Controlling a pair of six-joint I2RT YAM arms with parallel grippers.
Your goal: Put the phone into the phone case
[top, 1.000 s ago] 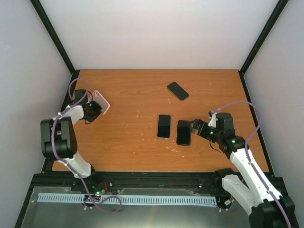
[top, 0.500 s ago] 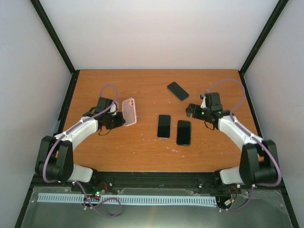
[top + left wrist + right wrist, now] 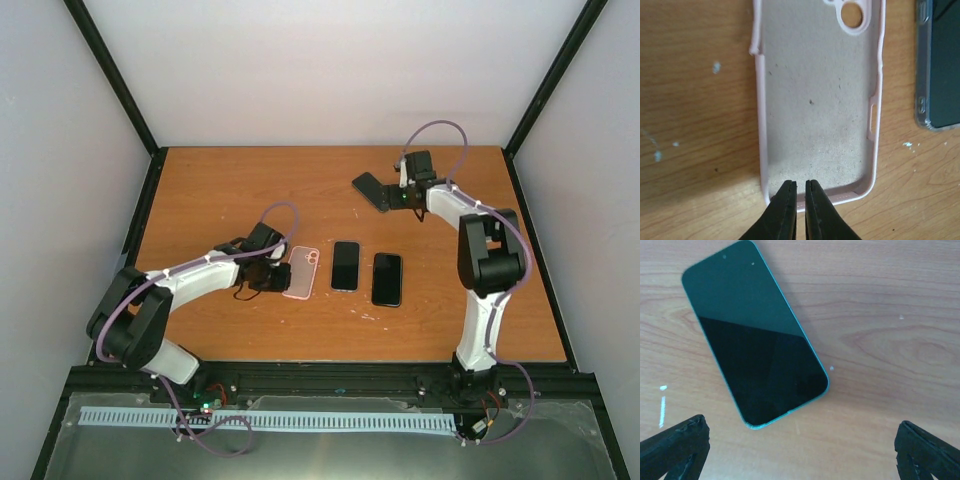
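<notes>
Start at the left hand (image 3: 800,200): squeezed nearly shut, tips right over the near end of the pink phone case (image 3: 815,100). Lying flat and open side up on the brown surface (image 3: 695,125), round camera hole at the far end. Just beside it on the right, a dark phone in a clear cover (image 3: 940,65), then a second dark phone (image 3: 387,279). Now to the right hand (image 3: 800,450): spread wide, holding nothing. Just ahead of it, a phone with a blue-green edge (image 3: 755,335), flat, screen up, turned slantwise, well apart from the case.
</notes>
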